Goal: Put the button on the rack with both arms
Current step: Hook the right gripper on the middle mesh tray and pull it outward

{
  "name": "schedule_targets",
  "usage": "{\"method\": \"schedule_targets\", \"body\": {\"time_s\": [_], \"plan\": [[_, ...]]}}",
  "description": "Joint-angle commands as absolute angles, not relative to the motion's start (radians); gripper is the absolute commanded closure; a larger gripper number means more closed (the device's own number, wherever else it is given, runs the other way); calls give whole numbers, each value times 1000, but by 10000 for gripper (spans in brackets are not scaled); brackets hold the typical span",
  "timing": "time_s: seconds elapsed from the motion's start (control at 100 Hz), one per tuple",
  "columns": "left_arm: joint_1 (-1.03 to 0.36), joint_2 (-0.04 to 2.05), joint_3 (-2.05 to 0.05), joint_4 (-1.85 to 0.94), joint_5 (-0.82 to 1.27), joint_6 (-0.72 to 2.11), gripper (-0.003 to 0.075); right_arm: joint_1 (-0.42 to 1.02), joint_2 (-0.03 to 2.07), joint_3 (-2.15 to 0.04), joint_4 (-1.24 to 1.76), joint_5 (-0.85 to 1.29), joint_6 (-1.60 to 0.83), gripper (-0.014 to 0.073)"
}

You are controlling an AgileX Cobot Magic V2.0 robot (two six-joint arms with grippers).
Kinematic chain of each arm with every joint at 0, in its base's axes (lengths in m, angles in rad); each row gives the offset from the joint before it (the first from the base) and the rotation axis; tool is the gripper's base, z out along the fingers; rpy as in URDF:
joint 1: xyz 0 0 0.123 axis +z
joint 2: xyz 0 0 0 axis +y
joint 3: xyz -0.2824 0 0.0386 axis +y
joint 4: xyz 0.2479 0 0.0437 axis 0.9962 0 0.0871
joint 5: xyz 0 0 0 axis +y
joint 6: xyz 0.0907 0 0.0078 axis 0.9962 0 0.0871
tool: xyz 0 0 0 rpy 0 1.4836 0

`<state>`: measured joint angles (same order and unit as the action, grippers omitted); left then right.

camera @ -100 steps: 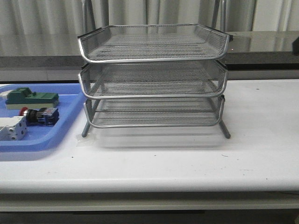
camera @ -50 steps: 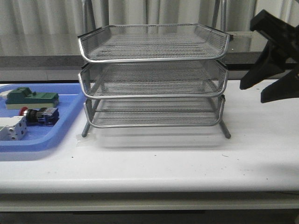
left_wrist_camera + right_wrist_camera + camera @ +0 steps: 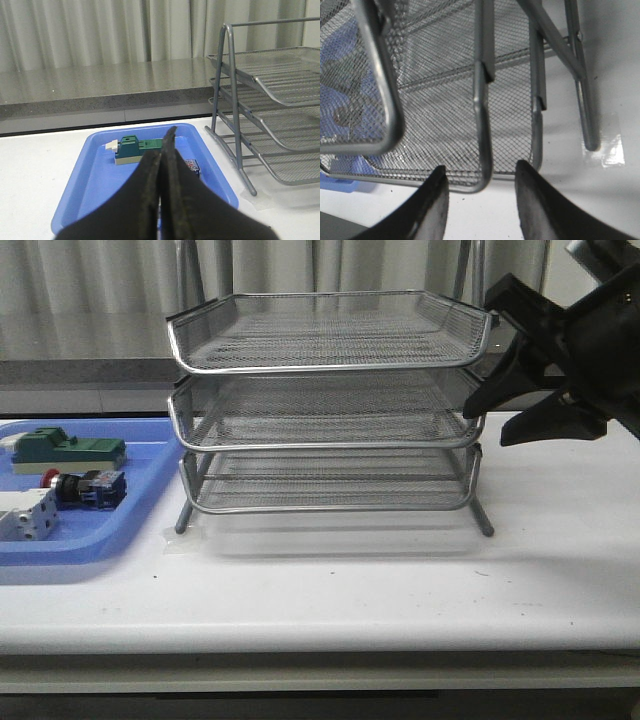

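Right arm (image 3: pixel 590 350) has swung in from the right edge since a sec ago & now sits close to the rack's (image 3: pixel 330 405) right side, level w/ the middle tier. Its fingers (image 3: pixel 490 390) are spread apart, nothing between them; tips point at the rack's right rim, seemingly just short of touching. Right wrist view: the two dark fingers (image 3: pixel 432 207) straddle a chrome corner rim of a mesh tier, mesh just beyond the tips, rack leg on the white tabletop (image 3: pixel 615 75) beside.

Button (image 3: pixel 85 487) lies on its side in the blue tray (image 3: pixel 90 540) at far left of the tabletop (image 3: pixel 400 590), red cap pointing left, blue block to the right. Green part (image 3: pixel 65 450) behind it, white part (image 3: pixel 25 515) in front of it. Button is well apart from the right fingers, the whole rack between them.

Left wrist view: left fingers (image 3: pixel 160 200) pressed together, holding nothing, hovering above the tray's near end. Button mostly hidden behind them; only a bit of its blue block (image 3: pixel 191 164) shows just past the tips. Left arm not seen in front view.
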<state>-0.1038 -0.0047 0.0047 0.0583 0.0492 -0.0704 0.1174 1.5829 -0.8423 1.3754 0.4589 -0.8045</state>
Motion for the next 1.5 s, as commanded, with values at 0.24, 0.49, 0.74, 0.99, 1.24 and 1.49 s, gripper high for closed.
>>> {"method": "schedule_targets", "body": {"time_s": [0.24, 0.49, 0.74, 0.99, 1.24, 1.49], "plan": [[-104, -36, 37, 53, -30, -80, 741, 119, 1655, -954, 1413, 536, -824, 253], [-104, -36, 37, 53, -30, -80, 741, 119, 1668, -959, 1413, 539, -824, 274], [-104, -36, 37, 53, -30, -80, 741, 119, 1669, -959, 1413, 550, -824, 537], [-104, -36, 37, 53, -30, -80, 741, 119, 1669, -956, 1395, 568, -824, 569], [-104, -36, 37, 53, -30, -80, 741, 119, 1657, -894, 1362, 595, -824, 569], [-104, -36, 37, 53, -30, -80, 741, 119, 1546, -768, 1337, 580, -842, 569]]}}
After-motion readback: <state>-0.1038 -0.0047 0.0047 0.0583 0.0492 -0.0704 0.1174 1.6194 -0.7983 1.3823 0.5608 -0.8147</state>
